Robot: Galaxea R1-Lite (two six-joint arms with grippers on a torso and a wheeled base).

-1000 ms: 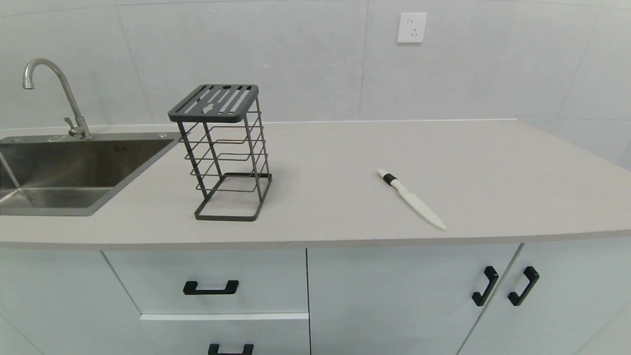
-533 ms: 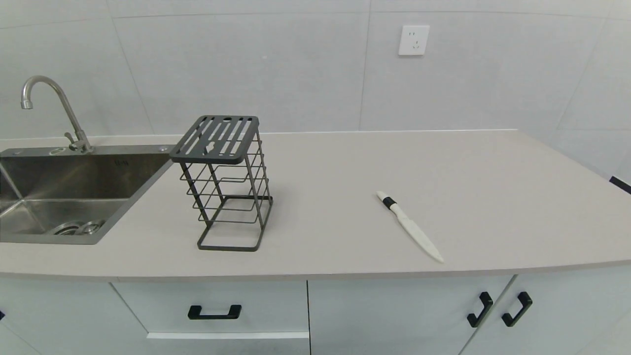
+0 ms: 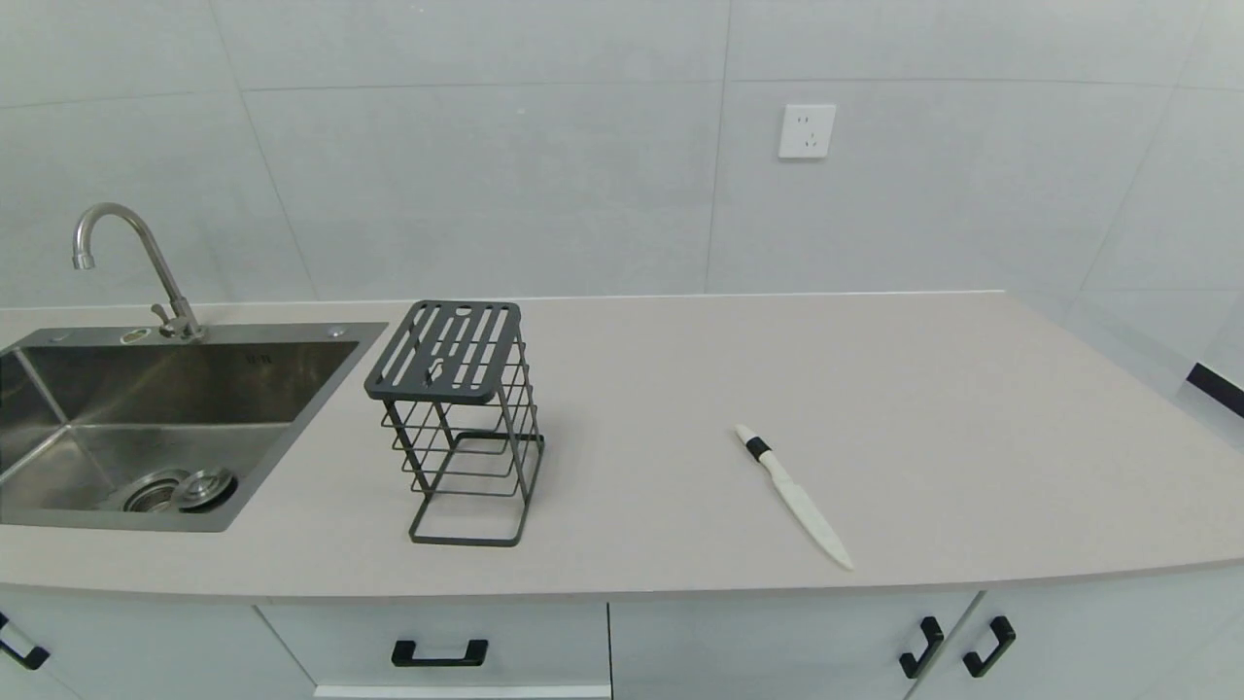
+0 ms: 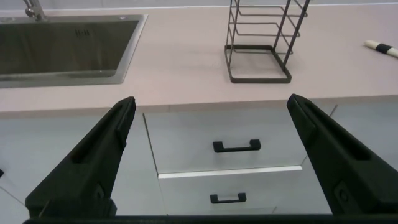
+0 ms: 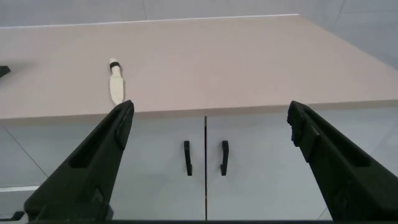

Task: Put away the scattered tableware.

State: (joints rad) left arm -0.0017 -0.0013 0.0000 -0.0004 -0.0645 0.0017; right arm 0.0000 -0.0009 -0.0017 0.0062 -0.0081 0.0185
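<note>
The knife (image 3: 792, 494) lies flat on the worktop (image 3: 875, 389), in the right half and near the front edge. Its tip points toward the front edge and its black-banded handle toward the back wall. The knife rack (image 3: 462, 428), a black wire frame with a slotted top plate, stands upright left of the worktop's centre. It is well apart from the knife and from the right rim of the sink (image 3: 194, 374). The sink is set into the left end of the worktop, with the faucet (image 3: 155, 261) at its back rim. A wall socket (image 3: 806, 131) sits above the back edge. The left gripper (image 4: 211, 102) hangs in front of the worktop, higher than its top and facing the rack base (image 4: 258, 59). Its jaws stand wide apart and hold nothing. The right gripper (image 5: 211, 107) hangs in front of the cabinet doors (image 5: 249, 162), higher than the worktop. Its jaws are likewise wide apart and empty, with the knife (image 5: 116, 84) on the worktop beyond them.
</note>
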